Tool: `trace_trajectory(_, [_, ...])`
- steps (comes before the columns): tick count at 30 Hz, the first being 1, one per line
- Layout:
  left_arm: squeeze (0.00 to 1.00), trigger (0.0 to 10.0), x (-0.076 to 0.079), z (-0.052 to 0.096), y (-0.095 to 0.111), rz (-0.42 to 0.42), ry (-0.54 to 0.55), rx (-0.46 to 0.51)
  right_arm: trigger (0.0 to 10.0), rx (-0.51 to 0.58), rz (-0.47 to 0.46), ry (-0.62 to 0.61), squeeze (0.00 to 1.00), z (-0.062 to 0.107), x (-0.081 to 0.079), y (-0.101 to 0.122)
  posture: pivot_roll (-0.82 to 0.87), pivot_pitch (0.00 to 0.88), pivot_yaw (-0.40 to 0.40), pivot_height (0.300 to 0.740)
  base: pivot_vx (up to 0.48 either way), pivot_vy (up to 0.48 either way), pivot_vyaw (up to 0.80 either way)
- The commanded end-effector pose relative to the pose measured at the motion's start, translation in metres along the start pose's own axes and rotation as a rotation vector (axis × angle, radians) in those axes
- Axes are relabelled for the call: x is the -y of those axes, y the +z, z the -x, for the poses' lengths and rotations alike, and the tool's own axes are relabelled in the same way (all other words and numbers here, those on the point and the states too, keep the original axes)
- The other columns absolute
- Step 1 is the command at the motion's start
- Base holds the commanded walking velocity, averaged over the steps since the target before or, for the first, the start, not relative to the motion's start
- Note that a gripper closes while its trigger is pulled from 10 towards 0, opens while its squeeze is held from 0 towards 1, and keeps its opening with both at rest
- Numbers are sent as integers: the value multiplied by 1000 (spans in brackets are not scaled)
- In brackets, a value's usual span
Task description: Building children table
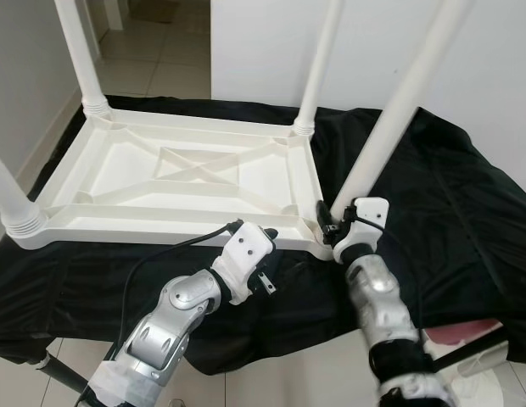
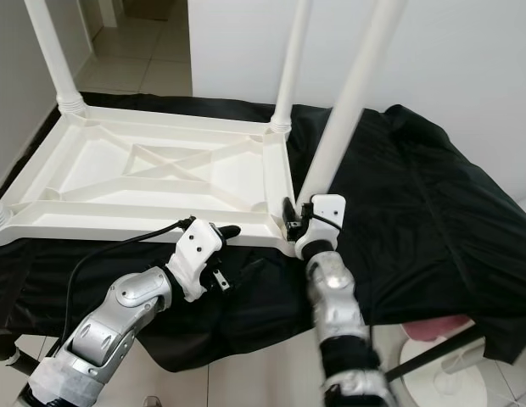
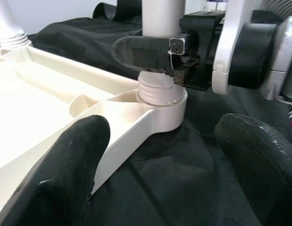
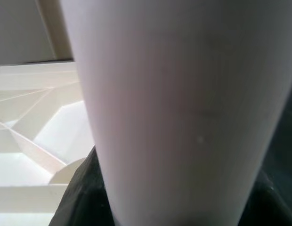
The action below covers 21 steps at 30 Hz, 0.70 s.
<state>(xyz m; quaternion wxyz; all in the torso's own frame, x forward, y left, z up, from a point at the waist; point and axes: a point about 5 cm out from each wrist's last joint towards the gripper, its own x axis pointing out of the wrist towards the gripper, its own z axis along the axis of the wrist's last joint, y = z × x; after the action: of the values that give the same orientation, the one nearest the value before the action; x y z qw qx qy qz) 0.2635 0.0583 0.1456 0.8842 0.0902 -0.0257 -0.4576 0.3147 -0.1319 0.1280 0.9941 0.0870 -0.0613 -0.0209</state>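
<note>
While R arm (image 1: 377,297) upright, jaws round leg (image 1: 390,119).

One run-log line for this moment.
right gripper: shut on table leg at socket | left gripper: open beside corner | tabletop: upside down on black cloth

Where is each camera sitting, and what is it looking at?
Eye views: on the head, looking down at the upturned table on a black cloth; both arms show.
Left wrist view: on the left arm, looking past the left gripper at the corner socket.
Right wrist view: on the right arm, close against the leg.
Shared: the left wrist and eye views both show the right gripper on that leg.
</note>
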Motion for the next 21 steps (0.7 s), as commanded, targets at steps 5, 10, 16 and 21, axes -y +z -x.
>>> trace_trajectory(5, [0,10000,7,0,-1,12,-52,-11,10000,-61,-85,-98,0,12,-5,-7,25,74,-76,740,0,0,0])
trace_trajectory(10, [0,10000,8,0,-1,16,-52,-13,10000,-73,-72,-99,0,15,-5,-6,27,76,-77,740,0,0,0])
trace_trajectory(16, [0,10000,7,0,0,16,-48,-11,10000,-74,-45,-119,0,15,-6,-3,31,77,-79,740,0,0,0])
trace_trajectory(21, [0,10000,6,0,1,15,-42,-7,10000,-48,-45,-74,1000,15,-4,2,34,74,-83,740,0,0,0])
